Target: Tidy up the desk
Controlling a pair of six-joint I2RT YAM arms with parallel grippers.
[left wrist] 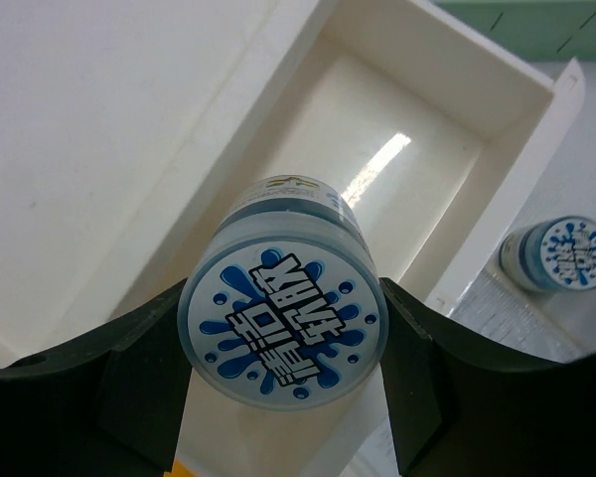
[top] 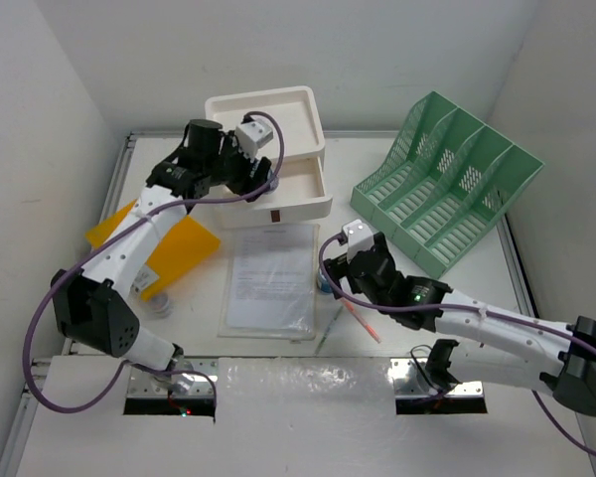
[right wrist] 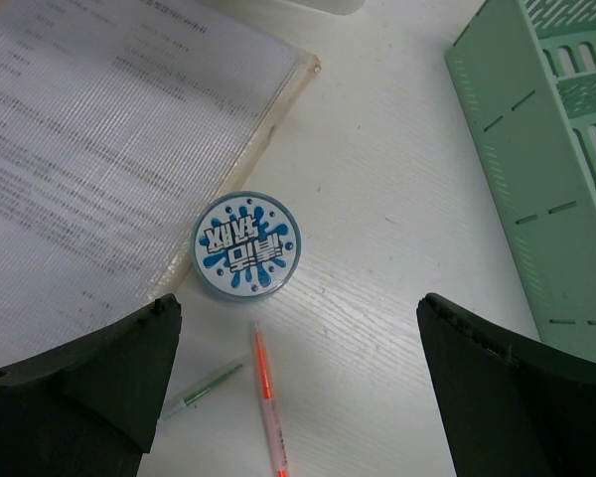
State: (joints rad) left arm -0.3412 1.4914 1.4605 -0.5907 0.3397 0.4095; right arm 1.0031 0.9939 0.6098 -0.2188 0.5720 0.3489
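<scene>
Our left jaws pinch a small round blue-splash-labelled jar (left wrist: 283, 333) over the open white plastic drawer (left wrist: 407, 179), we judge for stowing, while our right jaws hang spread above its twin (right wrist: 246, 244) on the wide white counter (right wrist: 377, 199).

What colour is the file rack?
Mint green file rack, best seen in the top external view.
</scene>
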